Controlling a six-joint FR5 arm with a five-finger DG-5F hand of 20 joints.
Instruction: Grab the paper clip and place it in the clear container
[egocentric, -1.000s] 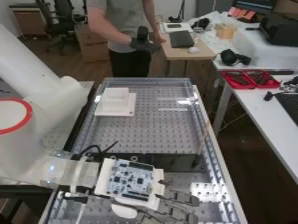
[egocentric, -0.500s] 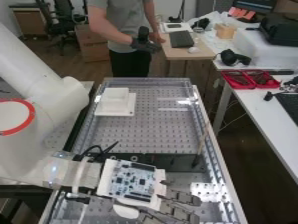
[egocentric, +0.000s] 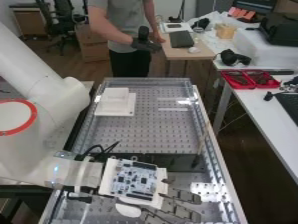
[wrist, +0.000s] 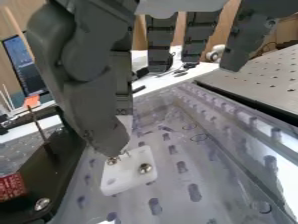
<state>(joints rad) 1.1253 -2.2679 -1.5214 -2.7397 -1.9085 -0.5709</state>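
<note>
The hand (egocentric: 181, 196) reaches across the desk (egocentric: 149, 130), fingers (wrist: 159, 45) straight, thumb (wrist: 83, 65) apart; I see no paper clip.

I classify the site as a robotics lab with office furnishings. Indicators I observe: a white robot arm (egocentric: 36, 65) beside a perforated metal plate (egocentric: 143, 131); an exposed circuit board (egocentric: 133, 179) mounted on the arm's end; red trays (egocentric: 241, 87) of small parts on a white desk (egocentric: 256, 104); a monitor (wrist: 25, 67); and a desk chair (egocentric: 66, 16).
</note>
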